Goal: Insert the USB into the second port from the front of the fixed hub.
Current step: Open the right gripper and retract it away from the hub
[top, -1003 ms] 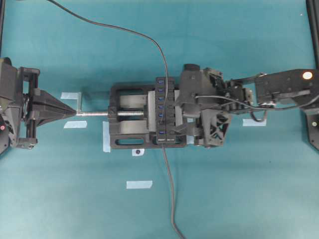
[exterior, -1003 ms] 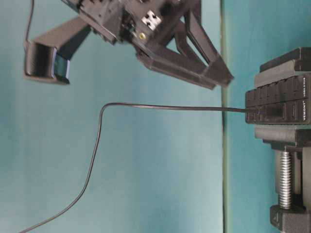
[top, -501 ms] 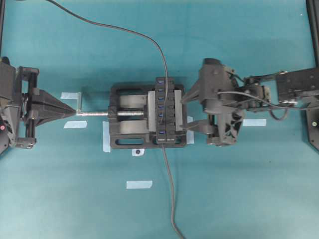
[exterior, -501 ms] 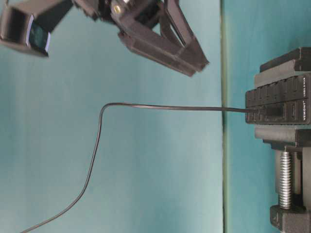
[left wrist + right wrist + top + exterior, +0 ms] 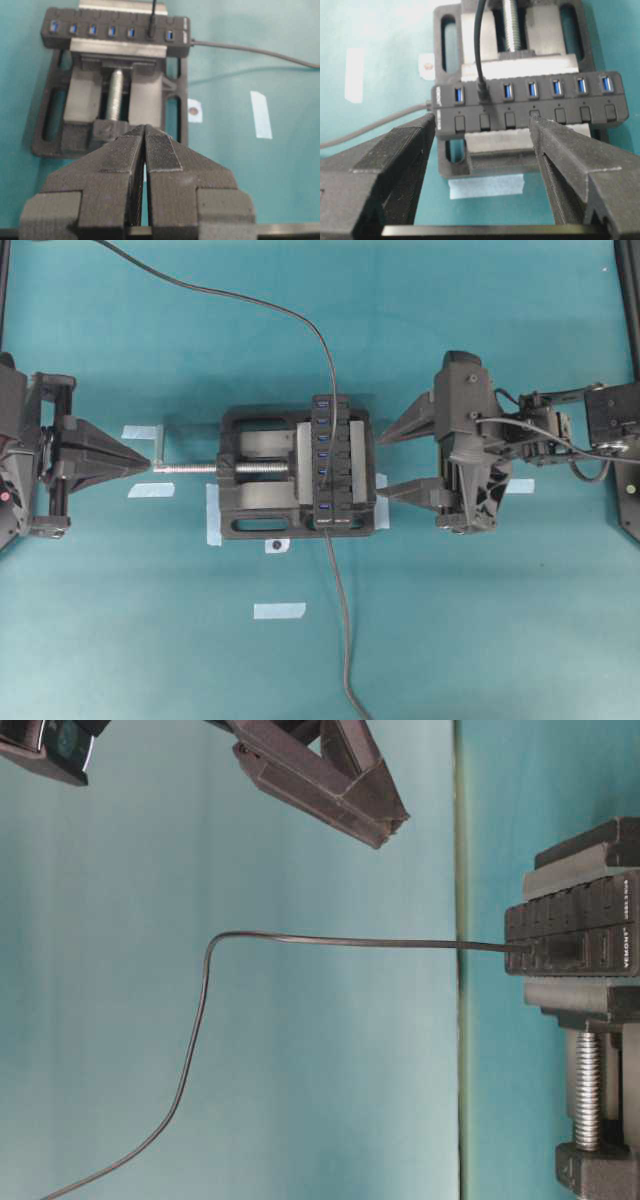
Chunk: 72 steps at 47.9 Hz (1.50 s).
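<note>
Overhead: my right gripper (image 5: 378,462) gapes empty just right of the fixed hub (image 5: 329,462); left gripper (image 5: 140,462) closed, farther off.
Right wrist: the USB (image 5: 482,92) sits in the hub's second port.
Table-level: I see its cable running level.

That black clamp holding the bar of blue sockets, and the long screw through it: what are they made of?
The black clamp looks like matte painted metal, probably cast: dull, slightly grainy surface with no shine. Its long screw looks like bare metal: silvery, threaded, catching light. The narrow black bar of blue sockets seems smooth moulded plastic with a faint sheen.
</note>
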### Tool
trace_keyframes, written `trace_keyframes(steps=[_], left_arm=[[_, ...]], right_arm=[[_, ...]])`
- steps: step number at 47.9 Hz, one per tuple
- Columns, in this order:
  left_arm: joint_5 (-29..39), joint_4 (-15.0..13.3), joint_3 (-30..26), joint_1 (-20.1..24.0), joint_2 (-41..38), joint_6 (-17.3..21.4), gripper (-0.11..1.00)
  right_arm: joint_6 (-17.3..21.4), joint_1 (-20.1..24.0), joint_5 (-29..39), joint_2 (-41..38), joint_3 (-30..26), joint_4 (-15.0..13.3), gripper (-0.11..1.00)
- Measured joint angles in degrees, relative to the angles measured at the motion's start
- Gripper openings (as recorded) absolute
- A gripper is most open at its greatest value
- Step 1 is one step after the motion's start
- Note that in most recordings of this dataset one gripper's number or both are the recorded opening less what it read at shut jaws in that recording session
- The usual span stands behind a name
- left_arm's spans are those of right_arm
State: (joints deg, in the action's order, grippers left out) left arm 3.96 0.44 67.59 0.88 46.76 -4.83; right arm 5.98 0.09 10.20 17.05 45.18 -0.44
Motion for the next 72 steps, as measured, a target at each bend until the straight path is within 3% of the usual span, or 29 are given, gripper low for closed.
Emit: trace_keyframes(steps=[72], left_arm=[[0.1,0.0,0.6,0.0,0.8,0.1,0.0]], right_arm=[[0.1,0.2,-3.4,0.1,2.4,0.0,0.8]])
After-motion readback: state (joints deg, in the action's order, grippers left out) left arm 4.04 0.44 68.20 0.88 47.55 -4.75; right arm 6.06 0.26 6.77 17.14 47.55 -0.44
